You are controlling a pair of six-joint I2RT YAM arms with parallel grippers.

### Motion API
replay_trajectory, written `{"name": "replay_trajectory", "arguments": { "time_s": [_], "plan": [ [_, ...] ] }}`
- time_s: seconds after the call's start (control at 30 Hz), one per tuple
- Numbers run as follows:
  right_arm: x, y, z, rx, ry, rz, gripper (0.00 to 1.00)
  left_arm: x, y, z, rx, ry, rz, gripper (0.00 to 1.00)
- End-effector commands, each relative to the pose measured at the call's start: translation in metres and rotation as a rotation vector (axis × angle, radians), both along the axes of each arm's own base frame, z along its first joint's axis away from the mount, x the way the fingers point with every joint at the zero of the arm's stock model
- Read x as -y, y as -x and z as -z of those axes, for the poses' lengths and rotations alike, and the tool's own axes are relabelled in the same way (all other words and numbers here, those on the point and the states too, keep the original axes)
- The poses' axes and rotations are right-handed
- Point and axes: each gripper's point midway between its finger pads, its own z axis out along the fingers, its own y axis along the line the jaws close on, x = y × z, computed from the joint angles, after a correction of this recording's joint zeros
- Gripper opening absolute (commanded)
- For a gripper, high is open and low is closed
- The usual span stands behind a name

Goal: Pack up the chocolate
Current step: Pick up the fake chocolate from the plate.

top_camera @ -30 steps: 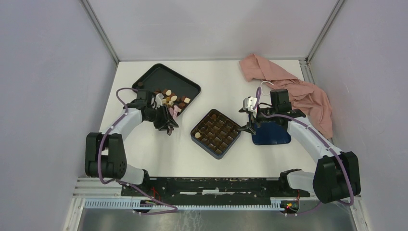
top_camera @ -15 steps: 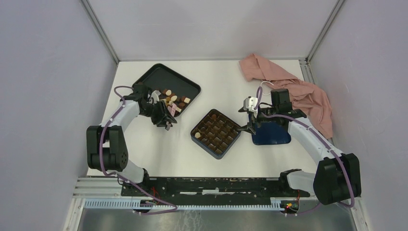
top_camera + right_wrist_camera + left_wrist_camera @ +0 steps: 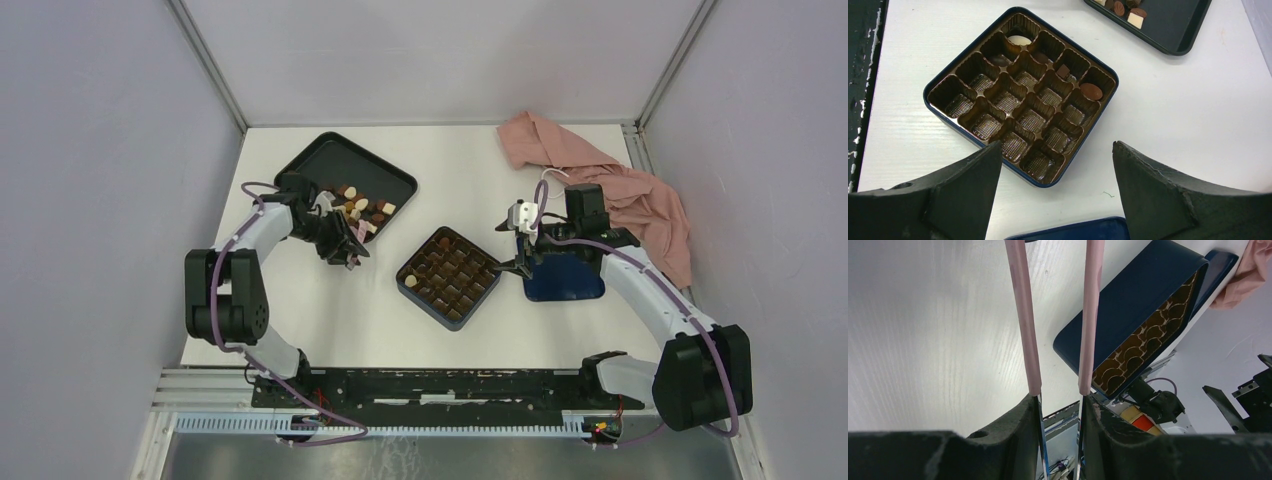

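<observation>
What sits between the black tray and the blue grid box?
Only bare white table; the right wrist view shows the tray and box apart, nothing between.

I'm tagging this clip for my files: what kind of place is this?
Probably a robotics lab test cell: left arm and right arm bolted to a white table, plain panels walling it in, chocolates on a black tray beside a gridded box.

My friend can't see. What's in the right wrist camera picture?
A dark blue box with a brown grid of cups sits on a white table, mostly empty, with a few chocolates in its far cups. The right gripper holds its black fingers wide open in front; a black tray corner shows top right.
</observation>
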Motion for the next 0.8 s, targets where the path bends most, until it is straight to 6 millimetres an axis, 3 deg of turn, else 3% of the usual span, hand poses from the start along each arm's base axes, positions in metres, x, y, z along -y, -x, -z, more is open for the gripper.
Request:
{"name": "replay_trajectory", "arguments": {
  "time_s": [0.0, 0.77],
  "plan": [
    [-0.004, -0.003, -0.025, 0.076, -0.034, -0.029, 0.86, 0.007, -0.011, -0.012, -0.004, 0.044, -0.022, 0.39],
    [-0.005, -0.001, -0.026, 0.079, -0.036, -0.037, 0.87, 0.018, -0.027, 0.003, -0.045, 0.018, -0.041, 0.40]
  ]
}}
